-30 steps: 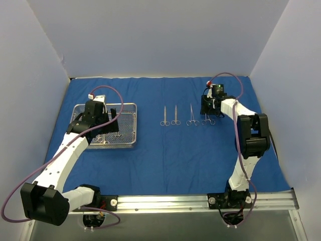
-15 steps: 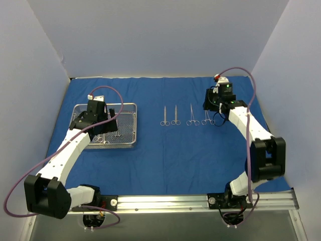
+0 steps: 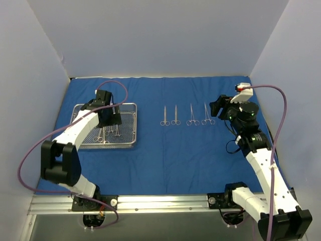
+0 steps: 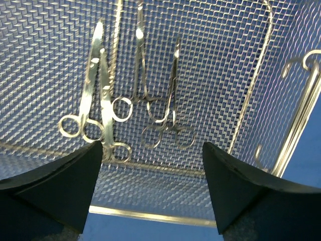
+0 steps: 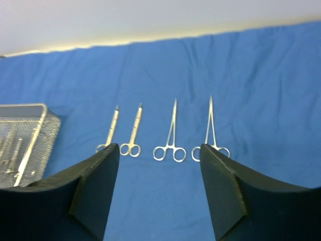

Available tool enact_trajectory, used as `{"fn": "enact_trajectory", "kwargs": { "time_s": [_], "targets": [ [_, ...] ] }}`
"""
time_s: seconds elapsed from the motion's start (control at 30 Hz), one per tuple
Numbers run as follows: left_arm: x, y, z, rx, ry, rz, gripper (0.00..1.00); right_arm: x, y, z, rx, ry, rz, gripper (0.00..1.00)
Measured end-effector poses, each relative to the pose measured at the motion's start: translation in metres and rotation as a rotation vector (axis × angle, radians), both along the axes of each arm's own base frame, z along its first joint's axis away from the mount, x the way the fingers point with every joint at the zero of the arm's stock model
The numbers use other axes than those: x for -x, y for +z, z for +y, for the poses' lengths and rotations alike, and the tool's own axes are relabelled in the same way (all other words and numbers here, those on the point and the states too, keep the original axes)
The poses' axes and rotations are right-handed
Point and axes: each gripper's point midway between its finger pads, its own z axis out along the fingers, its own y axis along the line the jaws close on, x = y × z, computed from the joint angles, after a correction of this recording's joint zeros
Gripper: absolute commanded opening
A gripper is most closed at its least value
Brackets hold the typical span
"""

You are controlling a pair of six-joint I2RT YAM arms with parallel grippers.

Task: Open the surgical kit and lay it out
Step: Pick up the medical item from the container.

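L end effector point(image 3: 111, 118) hangs released over the wire-mesh tray point(image 3: 79, 107), jaws wide w/ nothing btwn them; four tray instruments point(image 4: 103, 100) lie on the mesh just ahead of its fingertips point(image 4: 93, 155), rings toward it. R end effector point(image 3: 219, 106) is also released & empty above the blue cloth wrap point(image 3: 190, 155) covering the surface. A row of four instruments point(image 5: 170, 135) lies on the cloth ahead of it, rings toward it, tray further off to one side.
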Motion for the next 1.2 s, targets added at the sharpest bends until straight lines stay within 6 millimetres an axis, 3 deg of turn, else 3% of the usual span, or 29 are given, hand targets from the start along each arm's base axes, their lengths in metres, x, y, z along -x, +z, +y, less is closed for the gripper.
{"fn": "enact_trajectory", "kwargs": {
  "time_s": [0.17,0.37,0.53,0.77,1.03,1.2],
  "targets": [
    [-0.011,-0.022,-0.007,0.008,-0.026,0.061,0.62,0.012,0.009,0.005,-0.024,0.028,-0.072,0.68],
    [-0.01,-0.046,-0.013,0.021,-0.059,0.129,0.38,0.016,-0.001,0.005,-0.024,0.034,-0.07,0.7],
    [-0.011,-0.062,-0.014,0.014,-0.073,0.164,0.29,0.017,-0.005,0.007,-0.023,0.038,-0.066,0.7],
    [-0.008,-0.082,-0.013,0.0,-0.086,0.217,0.28,0.017,-0.005,0.007,-0.023,0.038,-0.07,0.7],
    [-0.015,-0.085,-0.014,-0.002,-0.091,0.216,0.27,0.016,-0.005,0.007,-0.02,0.039,-0.073,0.7],
    [-0.016,-0.086,-0.014,-0.002,-0.092,0.222,0.15,0.015,-0.006,0.007,-0.016,0.04,-0.069,0.7]
  ]
}}
